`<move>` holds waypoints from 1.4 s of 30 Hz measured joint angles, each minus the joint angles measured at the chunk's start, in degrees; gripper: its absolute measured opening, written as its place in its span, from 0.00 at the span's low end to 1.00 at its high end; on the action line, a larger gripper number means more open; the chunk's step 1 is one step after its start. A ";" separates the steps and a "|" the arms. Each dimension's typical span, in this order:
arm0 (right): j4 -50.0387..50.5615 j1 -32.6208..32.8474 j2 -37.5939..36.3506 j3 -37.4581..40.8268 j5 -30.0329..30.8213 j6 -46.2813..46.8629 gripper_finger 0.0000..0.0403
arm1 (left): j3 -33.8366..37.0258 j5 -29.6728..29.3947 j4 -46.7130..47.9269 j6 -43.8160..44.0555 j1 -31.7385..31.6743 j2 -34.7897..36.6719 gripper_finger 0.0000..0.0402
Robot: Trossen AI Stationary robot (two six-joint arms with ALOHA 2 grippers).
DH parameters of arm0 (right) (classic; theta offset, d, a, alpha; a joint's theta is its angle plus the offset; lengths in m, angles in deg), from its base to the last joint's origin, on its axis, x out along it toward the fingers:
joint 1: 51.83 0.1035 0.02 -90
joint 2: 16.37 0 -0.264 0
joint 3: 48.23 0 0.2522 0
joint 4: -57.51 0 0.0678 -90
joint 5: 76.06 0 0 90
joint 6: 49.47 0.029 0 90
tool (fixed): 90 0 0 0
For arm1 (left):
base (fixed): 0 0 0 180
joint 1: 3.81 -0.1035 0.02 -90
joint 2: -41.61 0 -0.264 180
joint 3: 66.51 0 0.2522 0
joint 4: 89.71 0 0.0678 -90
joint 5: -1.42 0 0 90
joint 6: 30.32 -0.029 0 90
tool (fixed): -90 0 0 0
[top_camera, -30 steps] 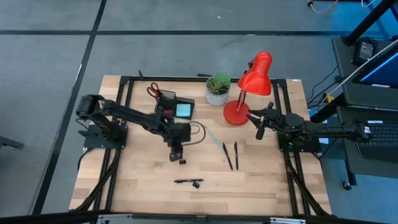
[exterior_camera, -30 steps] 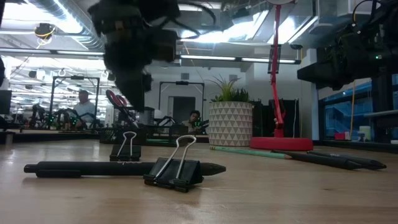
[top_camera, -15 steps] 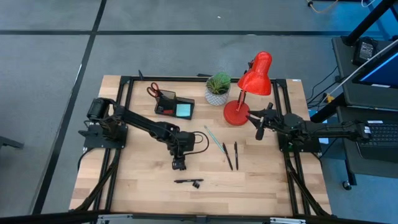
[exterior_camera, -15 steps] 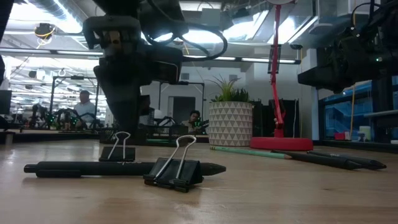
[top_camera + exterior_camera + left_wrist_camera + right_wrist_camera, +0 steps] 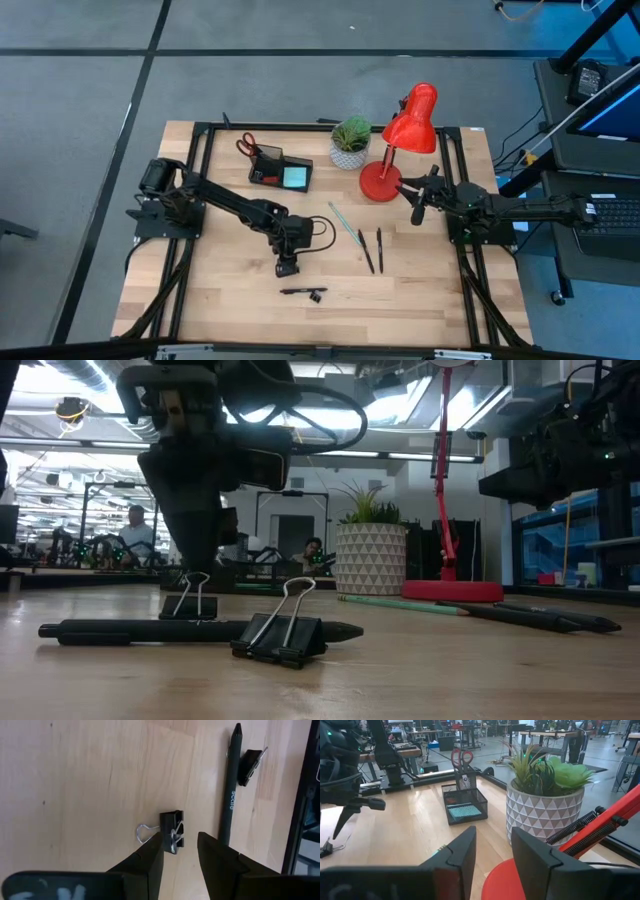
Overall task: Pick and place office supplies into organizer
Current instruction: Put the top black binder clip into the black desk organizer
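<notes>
My left gripper (image 5: 287, 268) points down, open, over a small black binder clip (image 5: 171, 827) lying flat on the table; its fingers stand on either side of the clip (image 5: 195, 603). A black pen (image 5: 300, 292) and a second clip (image 5: 317, 295) lie nearer the near edge. Two black pens (image 5: 372, 248) and a teal pencil (image 5: 343, 222) lie mid-table. The black organizer (image 5: 281, 172) holds red-handled scissors (image 5: 245, 145) and a light-blue notepad (image 5: 296, 177). My right gripper (image 5: 418, 210) waits open beside the lamp base. My left gripper comes at the binder clip from above, one finger (image 5: 152, 850) at its wire handle (image 5: 145, 831) and the other finger (image 5: 212, 852) past its black body. I cannot tell whether either finger touches it. The clip lies flat on the table.
A red desk lamp (image 5: 385, 180) and a potted plant (image 5: 350, 142) stand near the far edge, right of the organizer. The near pen (image 5: 230, 800) and the second clip (image 5: 249, 762) lie close beside the left gripper. Bare wood lies to the table's left and near right.
My left gripper has moved from near the organizer toward the table's near edge and come down over the binder clip, staying open. The right arm has kept still.
</notes>
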 joint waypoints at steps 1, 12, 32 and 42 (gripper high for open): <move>0.00 0.00 0.02 0.00 0.00 0.00 0.32 | 0.00 -0.11 -0.01 0.00 -0.01 -0.10 0.28; 0.34 0.01 0.00 0.00 0.00 0.00 0.32 | -0.04 1.80 -0.95 -0.59 -0.02 -3.54 0.25; 0.45 0.01 0.01 0.00 0.00 -0.09 0.32 | -0.04 1.68 1.61 -8.20 -0.37 -2.30 0.01; 0.50 0.01 0.01 0.01 0.00 -0.36 0.32 | -0.04 -19.08 17.65 -11.20 -5.03 11.36 0.01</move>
